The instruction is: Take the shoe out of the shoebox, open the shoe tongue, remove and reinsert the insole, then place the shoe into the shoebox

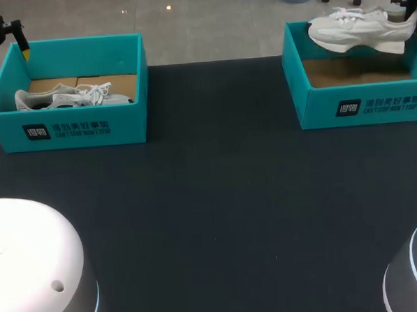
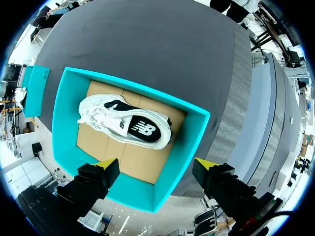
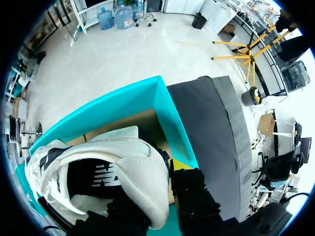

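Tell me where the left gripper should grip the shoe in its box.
Probably across the shoe at its middle, from straight above: it stands on its sole on the floor of the box, whose walls block a sideways approach. The open left gripper hovers above it; turn it to straddle its two sides rather than the shoe's length.

the light was bright and even and came from above. the dark grey cloth table (image 1: 218, 197) looked flat, with no shine. the lifted white lace-up shoe (image 1: 359, 29) threw a soft shadow on the brown floor of the teal cardboard shoebox (image 1: 360, 106) under it. its heel glowed bright up close.
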`<state>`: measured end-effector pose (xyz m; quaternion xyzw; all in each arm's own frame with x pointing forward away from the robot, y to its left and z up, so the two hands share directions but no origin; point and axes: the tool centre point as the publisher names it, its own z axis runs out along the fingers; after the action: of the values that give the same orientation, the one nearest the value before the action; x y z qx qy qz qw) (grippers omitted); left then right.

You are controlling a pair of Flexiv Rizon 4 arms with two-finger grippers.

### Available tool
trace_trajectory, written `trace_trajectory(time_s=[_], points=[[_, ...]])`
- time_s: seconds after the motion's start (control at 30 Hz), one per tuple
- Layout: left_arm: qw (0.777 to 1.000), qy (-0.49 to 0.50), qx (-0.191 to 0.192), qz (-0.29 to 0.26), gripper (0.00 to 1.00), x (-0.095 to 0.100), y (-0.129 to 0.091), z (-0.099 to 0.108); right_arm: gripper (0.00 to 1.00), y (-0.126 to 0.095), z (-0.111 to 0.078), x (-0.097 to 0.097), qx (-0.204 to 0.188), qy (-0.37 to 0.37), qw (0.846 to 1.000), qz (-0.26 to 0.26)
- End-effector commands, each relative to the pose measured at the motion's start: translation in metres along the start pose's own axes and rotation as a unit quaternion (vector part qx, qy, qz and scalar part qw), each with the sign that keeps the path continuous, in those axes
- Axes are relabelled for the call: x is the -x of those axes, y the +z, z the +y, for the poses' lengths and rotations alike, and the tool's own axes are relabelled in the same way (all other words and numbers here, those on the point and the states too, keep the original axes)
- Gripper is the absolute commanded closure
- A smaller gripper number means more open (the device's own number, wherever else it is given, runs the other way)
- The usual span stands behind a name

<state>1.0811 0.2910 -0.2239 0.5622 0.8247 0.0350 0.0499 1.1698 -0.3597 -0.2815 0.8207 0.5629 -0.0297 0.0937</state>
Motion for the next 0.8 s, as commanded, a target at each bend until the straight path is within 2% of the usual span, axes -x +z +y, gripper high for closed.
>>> trace_trajectory(time_s=[0.03,0.3,0.5,0.8], points=[[1.0,0.001,0.0,0.001,0.0,0.0,0.0,0.0,1.0,-0.04,-0.027,0.005,0.05,0.0,0.999,-0.002],[1.0,0.001,0.0,0.001,0.0,0.0,0.0,0.0,1.0,-0.074,-0.037,0.002,0.07,-0.013,0.997,-0.005],[1.0,0.001,0.0,0.001,0.0,0.0,0.0,0.0,1.0,-0.091,-0.043,-0.002,0.077,-0.016,0.997,-0.003],[1.0,0.001,0.0,0.001,0.0,0.0,0.0,0.0,1.0,-0.096,-0.044,-0.004,0.075,0.001,0.997,0.003]])
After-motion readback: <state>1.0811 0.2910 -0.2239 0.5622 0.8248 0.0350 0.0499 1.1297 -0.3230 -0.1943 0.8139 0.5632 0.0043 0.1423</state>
